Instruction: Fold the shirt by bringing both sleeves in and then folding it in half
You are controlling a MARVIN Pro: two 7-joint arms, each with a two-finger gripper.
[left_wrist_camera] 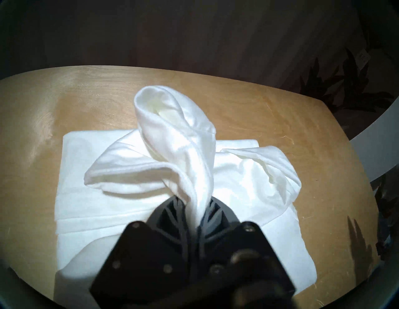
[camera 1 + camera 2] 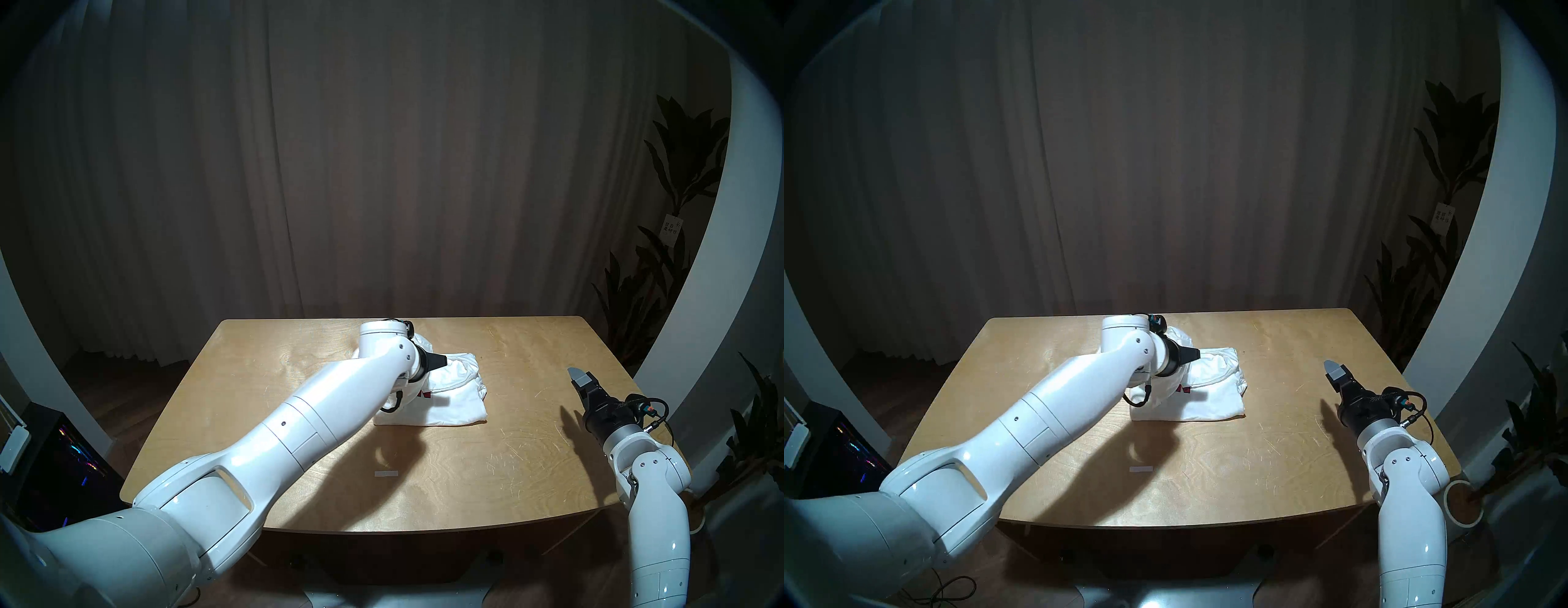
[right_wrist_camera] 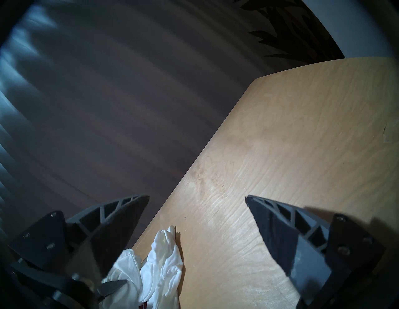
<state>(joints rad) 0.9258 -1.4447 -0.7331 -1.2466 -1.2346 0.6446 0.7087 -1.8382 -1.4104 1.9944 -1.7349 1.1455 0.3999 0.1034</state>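
Note:
The white shirt [image 2: 449, 403] lies partly folded in the middle of the wooden table [image 2: 530, 467], a bit of dark red lettering [image 2: 424, 395] showing. My left gripper [image 2: 443, 361] hovers just above it, shut on a bunched sleeve [image 1: 172, 133] that stands lifted off the body [image 1: 108, 205]. In the left wrist view the cloth runs down between the shut fingers of the left gripper [image 1: 193, 200]. The other sleeve [image 1: 269, 172] lies crumpled on the shirt's right side. My right gripper [image 2: 579, 378] is open and holds nothing, well to the right of the shirt [image 3: 164, 269].
A small strip of white tape [image 2: 386, 474] lies on the table in front of the shirt. A dark curtain hangs behind the table. Plants [image 2: 679, 212] stand at the right, a dark computer case [image 2: 55, 467] at the left, and a white plant pot by the right edge.

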